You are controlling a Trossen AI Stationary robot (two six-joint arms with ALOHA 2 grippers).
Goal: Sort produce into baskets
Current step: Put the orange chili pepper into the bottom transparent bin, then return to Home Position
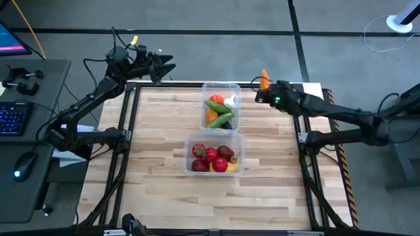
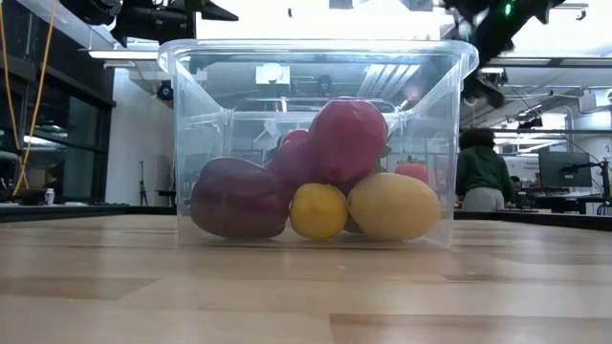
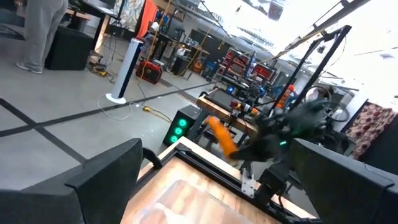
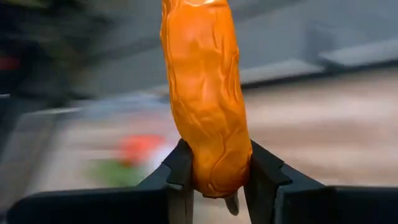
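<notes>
Two clear tubs stand mid-table. The far tub (image 1: 221, 87) holds green cucumbers, a red tomato, an orange piece and white garlic. The near tub (image 1: 215, 169) holds red fruits, a purple eggplant and yellow lemons; it fills the low view (image 2: 316, 57). My right gripper (image 1: 261, 92) is shut on an orange carrot (image 1: 264, 77), raised to the right of the far tub. The carrot also shows in the left wrist view (image 3: 221, 137). My left gripper (image 1: 167, 67) is open and empty, raised beyond the table's far left edge. My right gripper pinches the carrot's lower end (image 4: 214, 177) between its two fingers (image 4: 181, 168), one finger on each side. The carrot stands up out of the hold, its long body above the fingers, lifted clear of the table.
A desk with keyboard and mouse (image 1: 26, 164) stands left of the table. Bare wooden tabletop (image 1: 157, 144) lies on both sides of the tubs. A person (image 2: 483, 172) stands in the room behind.
</notes>
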